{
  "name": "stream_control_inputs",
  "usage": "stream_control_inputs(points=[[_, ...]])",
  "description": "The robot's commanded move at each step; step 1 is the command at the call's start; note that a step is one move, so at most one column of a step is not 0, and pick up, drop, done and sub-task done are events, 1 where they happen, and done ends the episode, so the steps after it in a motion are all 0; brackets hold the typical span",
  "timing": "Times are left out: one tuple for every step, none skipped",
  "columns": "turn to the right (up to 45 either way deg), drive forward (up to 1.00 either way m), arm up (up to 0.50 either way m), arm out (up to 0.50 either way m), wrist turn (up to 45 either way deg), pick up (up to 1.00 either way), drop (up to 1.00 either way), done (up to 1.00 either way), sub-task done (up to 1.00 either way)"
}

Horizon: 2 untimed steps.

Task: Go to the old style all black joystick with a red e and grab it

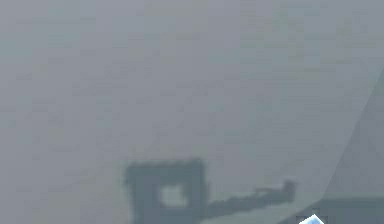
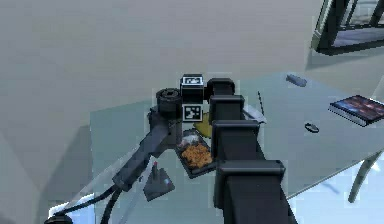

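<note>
The dark arm (image 2: pixel 240 165) rises over a pale table (image 2: pixel 300 150) in the arm side view. Two white marked squares (image 2: pixel 190 85) stand at its far end. Left of them the gripper (image 2: pixel 130 178) slants down toward the table's near left edge. A small dark wedge-shaped thing (image 2: pixel 158 184) lies just beside the fingers, so I cannot tell whether the gripper holds anything. A dark flat thing with orange-brown patches (image 2: pixel 195 152) lies on the table against the arm. The wedge-shaped thing by the fingers reads as a black joystick.
On the table's right part lie a flat book-like thing (image 2: pixel 357 107), a small dark ring (image 2: pixel 312 127) and a little grey block (image 2: pixel 295 78). A dark-framed window (image 2: pixel 350 25) is at the upper right. The forward view faces a plain grey wall (image 1: pixel 190 80).
</note>
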Motion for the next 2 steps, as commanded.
stream_control_inputs(points=[[0.0,0.0,0.0,0.0,45.0,0.0,0.0,0.0,0.0],[0.0,0.0,0.0,0.0,45.0,0.0,0.0,0.0,0.0]])
